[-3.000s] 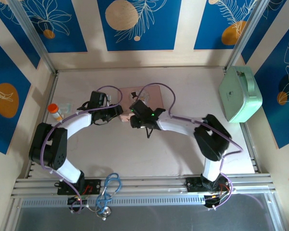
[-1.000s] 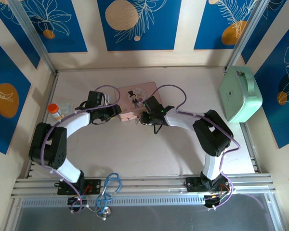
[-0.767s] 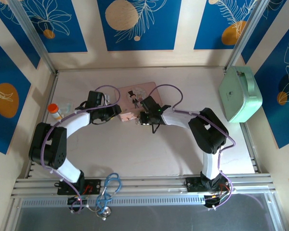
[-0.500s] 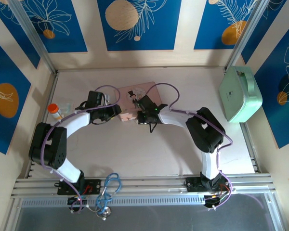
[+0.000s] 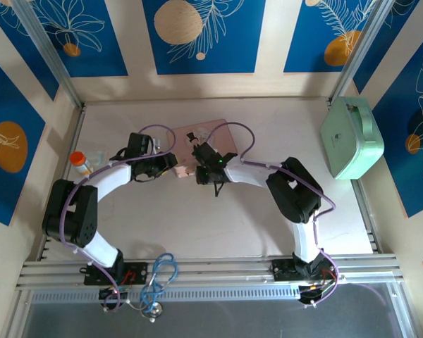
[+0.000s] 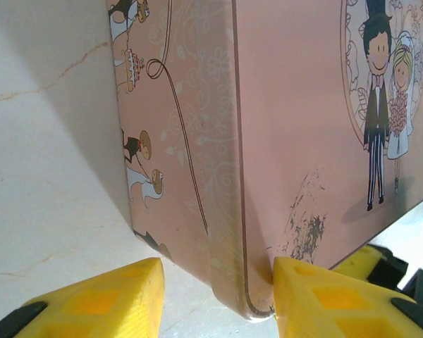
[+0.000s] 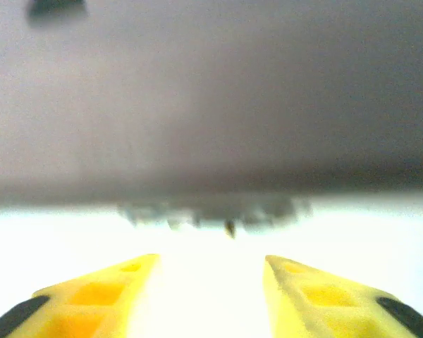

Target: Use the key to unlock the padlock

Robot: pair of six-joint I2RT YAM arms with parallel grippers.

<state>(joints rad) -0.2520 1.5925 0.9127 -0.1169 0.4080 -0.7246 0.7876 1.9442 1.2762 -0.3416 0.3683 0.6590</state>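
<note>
Left gripper (image 6: 218,271): narrow, closed on the bottom corner of the pink tin (image 6: 303,141). The right pad (image 6: 324,296) presses the lid side and the left pad sits at the side wall. The tin lies flat on the pale table (image 6: 49,176).

Right gripper (image 7: 211,264): fingers apart, nothing between them, facing the tin's grey, out-of-focus wall. The padlock (image 7: 211,213) shows as a blurred grey smear at the foot of that wall, just ahead of the fingertips. Detail cannot be confirmed.
</note>
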